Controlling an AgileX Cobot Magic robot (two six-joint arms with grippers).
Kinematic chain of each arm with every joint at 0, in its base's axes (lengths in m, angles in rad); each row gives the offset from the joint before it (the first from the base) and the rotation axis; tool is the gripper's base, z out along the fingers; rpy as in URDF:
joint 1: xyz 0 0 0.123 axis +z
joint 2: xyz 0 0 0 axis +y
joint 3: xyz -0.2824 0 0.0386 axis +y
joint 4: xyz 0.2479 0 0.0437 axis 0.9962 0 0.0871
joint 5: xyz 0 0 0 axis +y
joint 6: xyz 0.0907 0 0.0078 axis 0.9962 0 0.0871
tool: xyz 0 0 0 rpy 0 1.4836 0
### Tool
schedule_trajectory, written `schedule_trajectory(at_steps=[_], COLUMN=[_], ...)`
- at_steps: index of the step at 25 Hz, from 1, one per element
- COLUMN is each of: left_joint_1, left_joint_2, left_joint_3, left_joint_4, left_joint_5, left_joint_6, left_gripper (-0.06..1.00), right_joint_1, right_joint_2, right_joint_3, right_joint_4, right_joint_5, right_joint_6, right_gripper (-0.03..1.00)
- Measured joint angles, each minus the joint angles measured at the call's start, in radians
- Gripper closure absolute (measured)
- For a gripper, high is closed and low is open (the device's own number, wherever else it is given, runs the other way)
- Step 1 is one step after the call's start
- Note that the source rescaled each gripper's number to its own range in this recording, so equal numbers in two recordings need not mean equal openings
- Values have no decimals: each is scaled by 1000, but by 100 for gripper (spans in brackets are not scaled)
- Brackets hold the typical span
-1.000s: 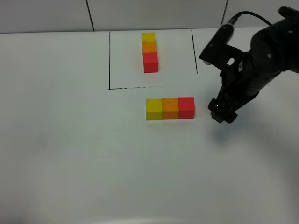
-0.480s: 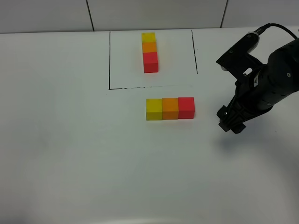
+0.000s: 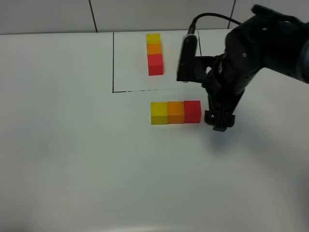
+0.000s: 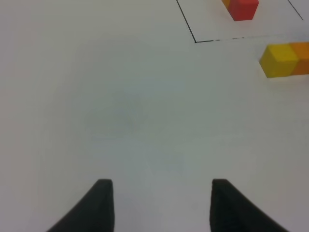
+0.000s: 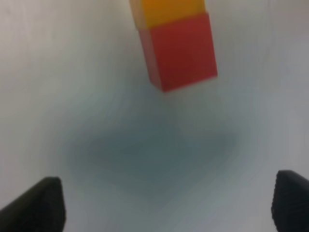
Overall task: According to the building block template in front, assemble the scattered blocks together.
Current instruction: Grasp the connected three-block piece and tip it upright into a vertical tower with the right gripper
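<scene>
The template is a row of yellow (image 3: 153,38), orange (image 3: 154,49) and red (image 3: 155,64) cubes inside a thin black drawn frame (image 3: 113,63) at the back. The loose yellow (image 3: 159,113), orange (image 3: 175,112) and red (image 3: 192,111) cubes stand touching in a straight row just in front of the frame. My right gripper (image 3: 219,121) hangs just right of the red cube, open and empty. The right wrist view shows that red cube (image 5: 178,50) beyond the spread gripper (image 5: 166,200). My left gripper (image 4: 161,186) is open and empty, far from the yellow cube (image 4: 278,60).
The white table (image 3: 72,159) stretches wide to the left and front. A tiled wall (image 3: 48,14) runs along the back. My right arm's bulk and its black cable (image 3: 212,17) hang over the frame's right side.
My right arm has swung back leftward after drifting right, and its gripper now sits close beside the red cube. The cubes have not moved.
</scene>
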Motion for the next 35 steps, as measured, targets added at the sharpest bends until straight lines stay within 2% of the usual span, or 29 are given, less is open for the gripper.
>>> schedule_trajectory(at_steps=[4, 11, 21, 31, 34, 35], left_joint_1=[0, 0, 0, 0, 0, 0], left_joint_2=[0, 0, 0, 0, 0, 0], left_joint_3=[0, 0, 0, 0, 0, 0], left_joint_4=[0, 0, 0, 0, 0, 0], left_joint_5=[0, 0, 0, 0, 0, 0], left_joint_6=[0, 0, 0, 0, 0, 0], left_gripper=[91, 91, 91, 91, 91, 91], right_joint_1=[38, 47, 44, 35, 35, 35], right_joint_2=[150, 345, 430, 467, 475, 476], right_joint_3=[-142, -369, -432, -435, -435, -435], right_joint_4=[1, 30, 71, 105, 108, 108], right_joint_5=[26, 157, 157, 149, 148, 144], right_joint_6=[-24, -88, -147, -150, -150, -148], right_gripper=[22, 22, 23, 48, 62, 70])
